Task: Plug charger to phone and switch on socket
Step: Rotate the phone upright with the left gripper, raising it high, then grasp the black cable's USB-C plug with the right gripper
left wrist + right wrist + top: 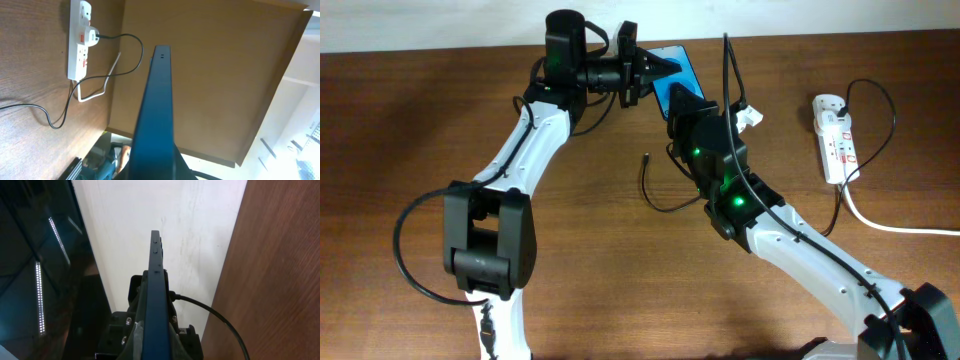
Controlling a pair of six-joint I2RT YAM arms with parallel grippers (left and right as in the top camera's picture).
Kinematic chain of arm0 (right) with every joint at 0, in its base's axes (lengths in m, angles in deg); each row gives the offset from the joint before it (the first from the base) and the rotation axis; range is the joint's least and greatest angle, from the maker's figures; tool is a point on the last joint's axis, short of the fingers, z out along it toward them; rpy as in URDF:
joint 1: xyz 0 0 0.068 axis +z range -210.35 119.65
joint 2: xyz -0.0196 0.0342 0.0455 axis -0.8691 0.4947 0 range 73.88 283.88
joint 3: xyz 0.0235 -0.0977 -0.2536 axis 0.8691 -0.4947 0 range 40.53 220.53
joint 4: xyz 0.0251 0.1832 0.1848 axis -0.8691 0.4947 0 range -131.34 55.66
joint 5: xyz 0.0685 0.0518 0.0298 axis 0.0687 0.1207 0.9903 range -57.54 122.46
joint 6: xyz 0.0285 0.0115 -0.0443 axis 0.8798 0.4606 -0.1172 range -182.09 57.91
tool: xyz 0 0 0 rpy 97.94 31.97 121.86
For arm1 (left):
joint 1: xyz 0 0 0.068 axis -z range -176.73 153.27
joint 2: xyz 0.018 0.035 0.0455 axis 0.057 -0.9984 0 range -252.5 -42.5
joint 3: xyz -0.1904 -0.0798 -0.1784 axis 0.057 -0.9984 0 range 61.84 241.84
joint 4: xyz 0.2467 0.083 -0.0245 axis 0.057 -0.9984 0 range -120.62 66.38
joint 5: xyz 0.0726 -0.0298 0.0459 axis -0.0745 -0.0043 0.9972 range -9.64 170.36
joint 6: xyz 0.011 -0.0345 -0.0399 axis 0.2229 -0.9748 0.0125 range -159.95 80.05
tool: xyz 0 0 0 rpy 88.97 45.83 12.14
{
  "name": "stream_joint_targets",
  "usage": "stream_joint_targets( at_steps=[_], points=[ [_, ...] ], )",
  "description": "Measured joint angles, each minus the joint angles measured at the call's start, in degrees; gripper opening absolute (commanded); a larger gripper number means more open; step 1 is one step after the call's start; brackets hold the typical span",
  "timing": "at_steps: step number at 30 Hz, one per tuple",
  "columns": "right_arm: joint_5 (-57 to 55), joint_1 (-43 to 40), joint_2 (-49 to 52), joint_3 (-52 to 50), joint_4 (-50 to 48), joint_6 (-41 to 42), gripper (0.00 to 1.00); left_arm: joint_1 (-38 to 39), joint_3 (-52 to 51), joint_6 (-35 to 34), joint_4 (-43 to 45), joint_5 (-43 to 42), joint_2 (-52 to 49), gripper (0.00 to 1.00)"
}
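Note:
The phone [676,72], blue screen lit, is held up flat above the back of the table. My left gripper [655,72] is shut on its far end and my right gripper [682,103] on its near end. The left wrist view shows the phone's dark blue edge [156,110] rising from my fingers [155,167]. The right wrist view shows the edge [154,275] clamped between my fingers [152,330]. The charger cable [660,200] lies curved on the table with its plug tip [647,157] free, in front of the phone. The socket [835,135] lies at the right, also in the left wrist view [80,45].
A thick white cord [890,225] runs from the socket off the right edge. A thin black cable [880,100] loops from the plug in the socket; it also shows in the left wrist view [125,55]. The wall stands close behind the phone.

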Motion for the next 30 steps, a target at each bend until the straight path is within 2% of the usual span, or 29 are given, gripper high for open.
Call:
stream_joint_targets(
  at_steps=[2,3,6,9,10,11,13,14,17,18,19,22,23,25,27,29,30],
  points=[
    [0.0,0.0,0.0,0.0,0.0,0.2,0.05,0.0,0.0,0.0,-0.1,0.2,0.0,0.0],
    [0.0,0.0,0.0,0.0,0.1,0.3,0.11,0.0,0.0,0.1,-0.1,0.3,0.0,0.0],
    [-0.3,0.0,0.2,0.0,0.4,-2.0,0.5,0.3,0.0,0.4,-0.7,1.3,0.0,0.0],
    [2.2,1.2,0.9,0.0,3.4,-3.7,0.76,0.3,-0.1,2.3,-0.5,7.6,0.0,0.0],
    [3.1,0.7,1.0,0.0,4.4,-5.1,0.94,-0.6,-0.1,4.0,-0.5,8.9,0.0,0.0],
    [3.4,0.1,1.0,0.0,4.7,-6.3,0.98,-1.5,-0.1,5.0,-0.5,9.3,0.0,0.0],
    [5.2,-2.3,1.0,0.0,5.9,-12.7,0.98,-4.4,0.1,9.2,-3.0,9.9,0.0,0.0],
    [6.1,-3.5,0.9,0.0,8.3,-16.4,0.98,-6.8,0.2,13.4,-8.0,10.2,0.0,0.0],
    [7.8,-6.2,-2.4,0.0,25.1,-33.7,0.98,-12.4,0.1,25.4,-20.0,10.8,0.0,0.0],
    [7.8,-6.9,-4.0,0.0,31.1,-37.4,0.86,-13.5,0.1,28.5,-21.0,10.1,0.0,0.0],
    [9.4,-8.8,-5.1,-0.1,36.7,-43.3,0.69,-14.6,0.1,30.9,-20.6,8.4,-0.1,0.0],
    [14.8,-12.0,-5.3,0.0,39.5,-55.4,0.72,-16.8,-0.1,33.6,-12.5,0.9,-0.3,0.0],
    [17.5,-12.5,-5.3,0.7,43.3,-59.7,0.72,-17.7,-0.1,33.8,-9.0,-3.3,-0.4,0.0],
    [20.7,-12.5,-2.1,9.6,55.3,-65.7,0.74,-19.7,-0.1,33.8,-7.6,-8.9,-0.4,0.0],
    [22.4,-12.0,9.9,31.5,71.8,-70.8,0.72,-21.4,-0.1,33.7,-7.7,-11.4,-0.4,0.0],
    [23.8,-11.2,20.3,45.8,79.1,-72.5,0.64,-22.4,-0.1,33.4,-7.6,-12.1,-0.4,0.0],
    [24.8,-10.6,24.9,50.5,79.0,-73.0,0.62,-22.6,-0.1,33.3,-7.7,-12.3,-0.4,0.0]
  ],
)
